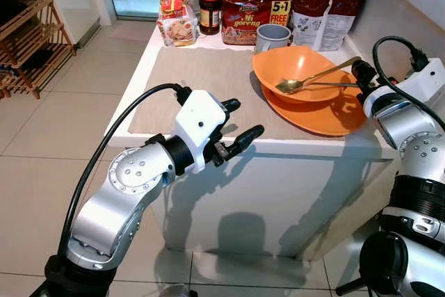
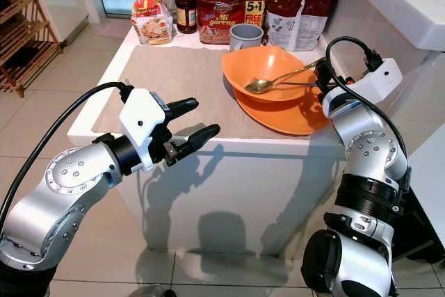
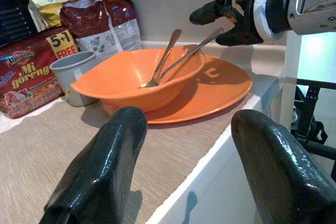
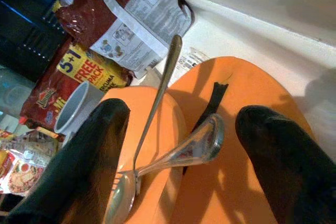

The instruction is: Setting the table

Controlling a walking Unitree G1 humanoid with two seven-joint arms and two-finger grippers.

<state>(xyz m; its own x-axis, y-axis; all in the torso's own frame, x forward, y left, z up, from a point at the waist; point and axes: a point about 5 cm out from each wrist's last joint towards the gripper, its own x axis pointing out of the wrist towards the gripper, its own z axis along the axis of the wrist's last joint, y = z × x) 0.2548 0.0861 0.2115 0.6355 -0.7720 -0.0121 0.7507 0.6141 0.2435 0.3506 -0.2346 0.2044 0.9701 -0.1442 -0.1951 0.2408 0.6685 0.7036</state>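
While the white counter fills the middle of the head views, its beige placemat runs from centre toward the upper left, and the setting sits at the right of the frame: an orange plate with an orange bowl stacked on it. A spoon and a fork lie in the bowl, handles pointing toward the right edge of the picture. Behind them, along the top of the frame, stand a grey cup, a red noodle pack, a torn red bag and a dark jar.

The right gripper hovers at the handle ends, its fingers spread apart and closed on nothing, as the right wrist view shows. The left gripper waits at the counter's near edge, lower centre of the frame, fingers likewise apart and empty.

My worry is the crossed handles: a pinch could catch both utensils, or only one, and lever the other out onto the plate. A push against the handles could also tip or slide the bowl, which rests loosely on the plate close to the counter's right rim.
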